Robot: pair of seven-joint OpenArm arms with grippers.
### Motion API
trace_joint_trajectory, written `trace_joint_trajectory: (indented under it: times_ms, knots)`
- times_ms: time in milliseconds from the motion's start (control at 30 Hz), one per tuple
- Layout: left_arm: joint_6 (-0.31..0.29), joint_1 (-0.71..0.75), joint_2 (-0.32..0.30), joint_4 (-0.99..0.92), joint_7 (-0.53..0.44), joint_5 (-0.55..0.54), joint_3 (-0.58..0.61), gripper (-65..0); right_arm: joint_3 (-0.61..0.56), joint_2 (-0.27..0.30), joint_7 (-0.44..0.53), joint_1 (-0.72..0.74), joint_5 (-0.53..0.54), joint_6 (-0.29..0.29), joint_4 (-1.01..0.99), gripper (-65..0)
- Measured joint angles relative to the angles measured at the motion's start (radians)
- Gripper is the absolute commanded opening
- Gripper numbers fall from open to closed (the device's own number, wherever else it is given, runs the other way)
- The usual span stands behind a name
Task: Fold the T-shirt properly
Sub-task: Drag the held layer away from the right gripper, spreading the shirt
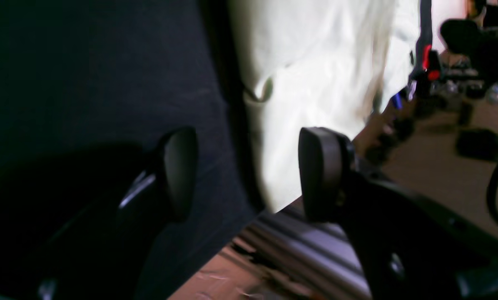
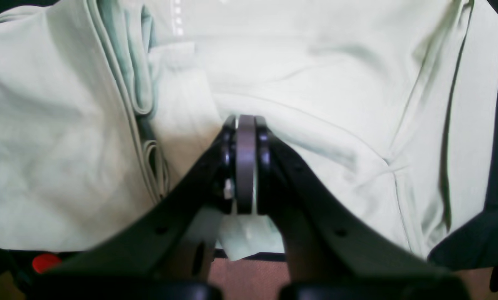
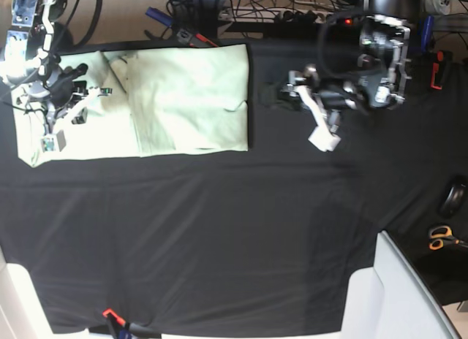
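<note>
**T-shirt partly folded at far left of table**

T-shirt (image 3: 183, 98), pale mint green, lies on the black tablecloth (image 3: 219, 237) in the far-left part of the base view, one side folded over itself, creases running across it.

Right gripper (image 2: 245, 125) sits over the shirt's left end, jaws pressed together; a tuft of cloth shows beneath them, but whether it is pinched cannot be told.

Left gripper (image 1: 249, 173) is off the shirt, above bare tablecloth near the table's edge, jaws spread, nothing between them.

Orange-handled scissors (image 3: 441, 238) lie at the table's right edge.
</note>
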Motion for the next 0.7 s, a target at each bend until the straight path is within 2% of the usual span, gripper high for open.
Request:
trace_joint_trajectory:
  times_ms: [67, 200, 467, 600, 700]
  knots:
    - [-0.008, -0.020, 0.025, -0.079, -0.001, 0.018, 0.009, -27.0, 0.000, 0.024, -0.003, 0.002, 0.003, 0.001, 0.000, -64.9]
    - [-0.019, -0.082, 0.032, -0.173, -0.003, 0.001, 0.090, -27.0, 0.000, 0.043, 0.003, 0.004, 0.009, 0.004, -0.030, -64.9]
    - [-0.014, -0.107, 0.102, -0.195, -0.006, 0.018, 0.107, -27.0, 0.000, 0.046, 0.004, 0.004, 0.003, 0.003, -0.044, -64.9]
    - [-0.002, -0.137, 0.110, -0.196, -0.010, 0.031, 0.184, -27.2, 0.001, 0.046, 0.005, 0.004, 0.003, 0.002, -0.044, -64.9]
    - [-0.002, -0.137, 0.132, -0.226, -0.011, 0.021, 0.196, -27.7, 0.003, 0.046, 0.005, 0.003, 0.003, 0.003, -0.044, -64.9]
